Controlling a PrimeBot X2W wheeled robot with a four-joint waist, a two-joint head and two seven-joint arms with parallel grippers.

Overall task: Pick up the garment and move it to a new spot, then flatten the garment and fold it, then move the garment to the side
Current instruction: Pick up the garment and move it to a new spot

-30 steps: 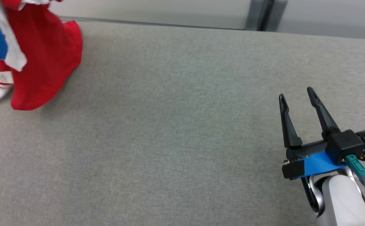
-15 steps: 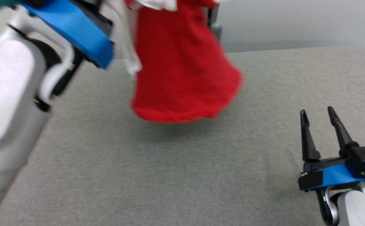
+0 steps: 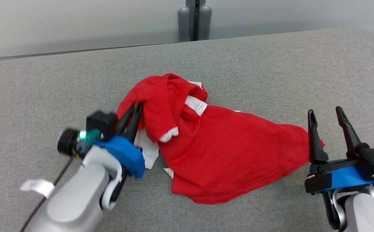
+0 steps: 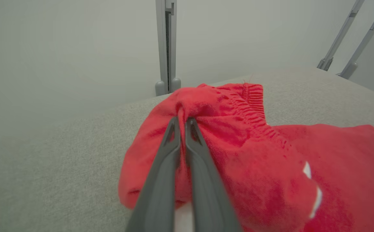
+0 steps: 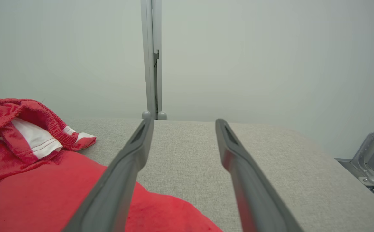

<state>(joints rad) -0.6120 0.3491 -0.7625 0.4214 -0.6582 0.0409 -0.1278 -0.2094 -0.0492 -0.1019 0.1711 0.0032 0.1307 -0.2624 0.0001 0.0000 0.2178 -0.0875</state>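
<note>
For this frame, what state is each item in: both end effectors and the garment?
left end effector: shut on a bunched edge of the garment.
right end effector: open, holding nothing, by the garment's right corner.
garment: crumpled on the grey surface, not flattened or folded.

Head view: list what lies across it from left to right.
white tag → left gripper, shut on the cloth's left edge → red garment, crumpled on the grey surface → right gripper, open, just past the cloth's right tip.
</note>
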